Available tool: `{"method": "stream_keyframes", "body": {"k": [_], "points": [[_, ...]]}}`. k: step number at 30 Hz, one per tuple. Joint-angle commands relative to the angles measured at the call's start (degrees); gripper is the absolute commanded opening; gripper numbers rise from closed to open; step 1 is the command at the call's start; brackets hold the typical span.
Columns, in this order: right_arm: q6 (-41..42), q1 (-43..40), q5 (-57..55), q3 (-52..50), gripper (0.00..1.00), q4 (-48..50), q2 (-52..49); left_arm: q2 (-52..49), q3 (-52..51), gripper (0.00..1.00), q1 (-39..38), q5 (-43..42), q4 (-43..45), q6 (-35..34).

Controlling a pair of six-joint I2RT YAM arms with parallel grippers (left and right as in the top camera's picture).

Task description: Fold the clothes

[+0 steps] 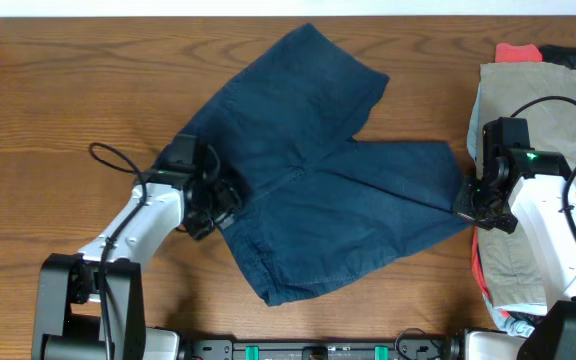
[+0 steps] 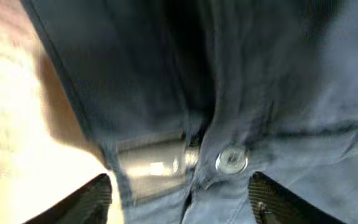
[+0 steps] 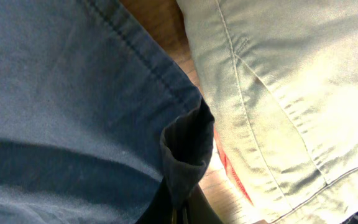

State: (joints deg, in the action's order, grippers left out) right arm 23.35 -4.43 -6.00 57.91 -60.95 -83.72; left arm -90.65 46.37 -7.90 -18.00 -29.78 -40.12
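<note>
Dark navy shorts (image 1: 318, 190) lie spread on the wooden table, legs pointing up and right. My left gripper (image 1: 211, 205) is at the waistband on the left. In the left wrist view its fingers are apart on either side of the waistband (image 2: 185, 186), near the metal button (image 2: 231, 160). My right gripper (image 1: 471, 205) is at the right leg's hem corner. In the right wrist view the fingers (image 3: 182, 211) are shut on a pinched fold of navy fabric (image 3: 185, 149).
A pile of other clothes lies at the right edge: khaki-grey shorts (image 1: 528, 110) on top, a red garment (image 1: 516, 50) beneath, a dark patterned one at the far corner. The khaki fabric (image 3: 291, 81) lies close beside my right gripper.
</note>
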Motion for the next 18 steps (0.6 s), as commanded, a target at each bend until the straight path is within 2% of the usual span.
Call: {"method": "stream_keyframes", "body": {"k": [1,4,6,10,11,15,18], "points": [[-0.7,-0.4,-1.4,0.4,0.01,-0.2,0.7,-0.3,-0.2,0.6,0.2,2.2,1.5,0.6],[-0.7,-0.4,-1.2,0.4,0.01,-0.2,0.7,-1.5,-0.3,0.56,0.2,2.3,1.6,0.6],[-0.7,-0.4,-1.1,0.4,0.01,-0.1,0.7,-2.8,-0.3,0.48,0.2,2.4,1.9,0.6],[-0.7,-0.4,-0.5,0.4,0.01,0.0,0.7,-6.5,-0.3,0.19,0.2,4.2,4.0,0.6],[-0.7,-0.4,0.3,0.4,0.01,0.1,0.7,-7.4,-0.3,0.08,0.2,4.9,5.2,0.7],[-1.2,-0.3,5.2,0.4,0.01,1.7,0.7,-8.6,0.2,0.06,1.7,6.1,12.5,3.8],[-1.3,0.2,7.9,0.4,0.01,3.1,0.7,-8.6,3.7,0.06,3.8,6.6,13.6,6.3]]}}
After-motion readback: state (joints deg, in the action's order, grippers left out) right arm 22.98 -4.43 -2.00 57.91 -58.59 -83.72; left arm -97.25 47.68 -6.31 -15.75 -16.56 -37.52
